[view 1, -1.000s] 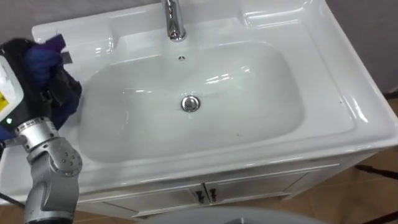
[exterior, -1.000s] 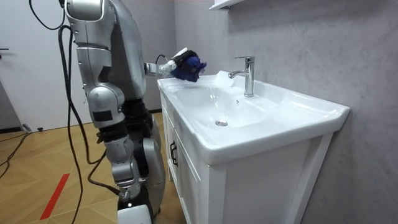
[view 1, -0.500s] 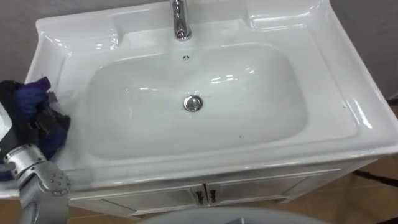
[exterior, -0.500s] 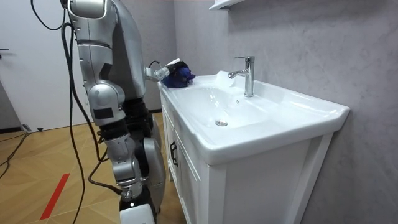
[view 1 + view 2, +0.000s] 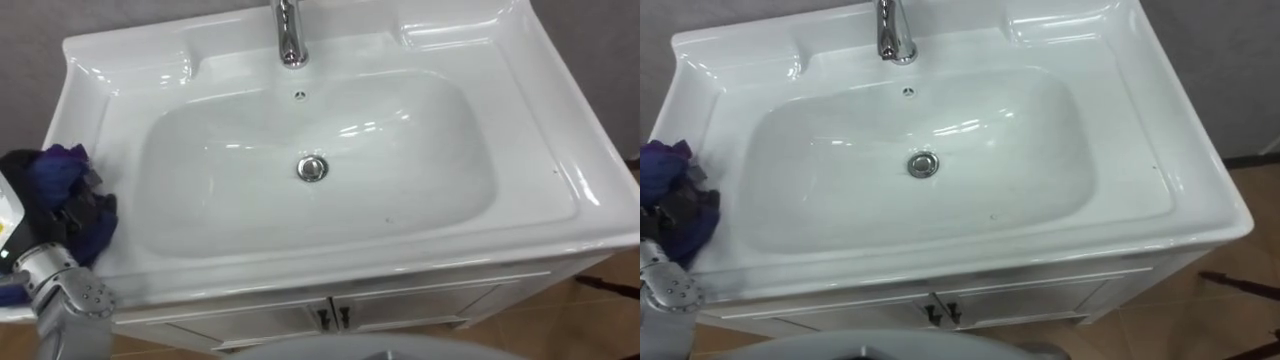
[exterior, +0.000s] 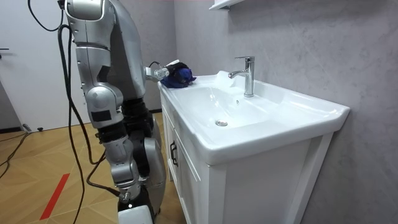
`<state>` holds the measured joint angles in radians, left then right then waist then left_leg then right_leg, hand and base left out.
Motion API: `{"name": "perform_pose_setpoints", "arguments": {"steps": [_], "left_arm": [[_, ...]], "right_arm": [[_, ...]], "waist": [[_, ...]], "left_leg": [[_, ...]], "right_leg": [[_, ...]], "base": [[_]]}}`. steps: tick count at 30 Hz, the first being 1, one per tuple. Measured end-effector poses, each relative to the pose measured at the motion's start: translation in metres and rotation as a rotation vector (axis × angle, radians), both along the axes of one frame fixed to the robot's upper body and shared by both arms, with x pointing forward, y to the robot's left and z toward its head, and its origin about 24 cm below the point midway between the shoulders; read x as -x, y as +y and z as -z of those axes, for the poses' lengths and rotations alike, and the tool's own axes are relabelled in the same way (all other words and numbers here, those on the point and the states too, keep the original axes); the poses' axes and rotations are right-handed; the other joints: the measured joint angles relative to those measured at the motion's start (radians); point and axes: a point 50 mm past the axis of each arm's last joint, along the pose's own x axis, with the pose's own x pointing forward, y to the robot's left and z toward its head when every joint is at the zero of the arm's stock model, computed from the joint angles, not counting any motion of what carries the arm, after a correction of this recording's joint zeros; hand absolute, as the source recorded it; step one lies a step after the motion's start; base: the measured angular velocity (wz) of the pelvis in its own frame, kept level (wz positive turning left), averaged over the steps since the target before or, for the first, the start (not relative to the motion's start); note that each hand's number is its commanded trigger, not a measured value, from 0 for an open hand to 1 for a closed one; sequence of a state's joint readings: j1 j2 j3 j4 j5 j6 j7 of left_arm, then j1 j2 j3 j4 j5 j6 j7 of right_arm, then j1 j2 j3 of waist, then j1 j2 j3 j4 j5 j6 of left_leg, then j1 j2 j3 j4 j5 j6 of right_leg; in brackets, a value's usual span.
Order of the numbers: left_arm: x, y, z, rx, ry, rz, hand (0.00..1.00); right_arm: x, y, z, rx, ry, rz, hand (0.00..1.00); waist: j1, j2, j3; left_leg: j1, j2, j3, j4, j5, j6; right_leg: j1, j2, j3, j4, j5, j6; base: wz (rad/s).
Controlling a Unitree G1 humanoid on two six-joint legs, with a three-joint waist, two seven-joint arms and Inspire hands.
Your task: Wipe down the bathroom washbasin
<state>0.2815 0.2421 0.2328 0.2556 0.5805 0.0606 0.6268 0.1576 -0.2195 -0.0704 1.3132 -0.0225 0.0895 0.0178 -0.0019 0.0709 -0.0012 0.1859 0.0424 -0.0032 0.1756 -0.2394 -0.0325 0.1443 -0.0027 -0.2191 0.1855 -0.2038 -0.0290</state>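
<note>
Robot stands at the front of the vanity, facing the wall behind it. Far left, at about 9 o'clock from the drain: left hand (image 5: 82, 216), its dark fingers curled tight round a bunched cloth (image 5: 55, 170). The cloth is deep blue-purple, soft and crumpled, and sits on the counter's (image 5: 590, 195) left ledge, just outside the bowl. I cannot tell whether it presses down or only rests there. Moving right: the basin (image 5: 410, 165) is white glazed ceramic, a wide rounded rectangle with gently sloping walls, glossy and full of light streaks. Round metal drain (image 5: 312, 168) at centre, with a small overflow hole (image 5: 299, 95) above it at 12 o'clock. The chrome faucet (image 5: 288, 40) is further back on the same line, smooth and upright. One or two tiny dark specks (image 5: 388, 213) lie near 4 o'clock in the bowl. Right ledge is broad, shiny and bare. Below are white cabinet doors (image 5: 420, 298) with small dark pulls (image 5: 331, 316). Progress, as I judge it: the bowl looks mostly clean and dry but shows no sign of where wiping has reached. With the cloth at the rim, the inner bowl, those specks and the right side look left to do.
</note>
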Motion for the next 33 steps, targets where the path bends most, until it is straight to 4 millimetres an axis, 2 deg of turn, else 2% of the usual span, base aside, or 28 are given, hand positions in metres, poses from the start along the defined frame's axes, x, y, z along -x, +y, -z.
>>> {"name": "perform_pose_setpoints", "arguments": {"steps": [10, 17, 22, 27, 33], "left_arm": [[0.000, -0.001, 0.000, 0.002, 0.000, 0.002, 0.00], [-0.011, -0.005, -0.016, -0.014, -0.077, 0.031, 0.00], [-0.013, -0.007, -0.017, -0.014, -0.084, 0.043, 0.00], [-0.020, -0.016, -0.023, -0.013, -0.118, 0.090, 0.00], [-0.025, -0.018, -0.026, -0.011, -0.143, 0.106, 0.00]], "right_arm": [[0.003, 0.001, 0.000, -0.006, 0.005, 0.045, 0.00], [0.000, 0.002, 0.001, 0.004, -0.013, 0.058, 0.00], [0.001, 0.002, 0.001, 0.004, -0.002, 0.045, 0.00], [0.001, 0.001, 0.001, 0.012, -0.003, 0.036, 0.00], [0.001, 0.001, 0.000, 0.027, 0.000, 0.030, 0.00]], "waist": [[-0.002, -0.001, -0.0014], [-0.024, -0.004, -0.0032], [-0.044, -0.003, -0.0027], [-0.048, 0.001, 0.0011], [-0.048, 0.007, 0.0058]], "left_leg": [[0.002, 0.000, 0.001, -0.007, 0.003, 0.004], [-0.001, -0.001, -0.001, -0.006, 0.003, 0.004], [0.000, -0.001, 0.000, -0.008, 0.003, 0.004], [0.001, -0.001, 0.003, -0.009, 0.003, 0.004], [0.001, -0.001, 0.009, -0.009, 0.003, 0.005]], "right_leg": [[-0.002, 0.003, 0.008, -0.001, 0.000, 0.000], [-0.002, 0.002, 0.002, -0.001, 0.000, 0.000], [-0.002, 0.002, 0.007, -0.001, 0.000, 0.000], [-0.004, -0.001, 0.013, -0.001, 0.000, 0.001], [-0.009, 0.000, 0.018, 0.000, 0.000, 0.001]], "base": [[0.00], [0.01], [0.00], [-0.02], [-0.01]]}}
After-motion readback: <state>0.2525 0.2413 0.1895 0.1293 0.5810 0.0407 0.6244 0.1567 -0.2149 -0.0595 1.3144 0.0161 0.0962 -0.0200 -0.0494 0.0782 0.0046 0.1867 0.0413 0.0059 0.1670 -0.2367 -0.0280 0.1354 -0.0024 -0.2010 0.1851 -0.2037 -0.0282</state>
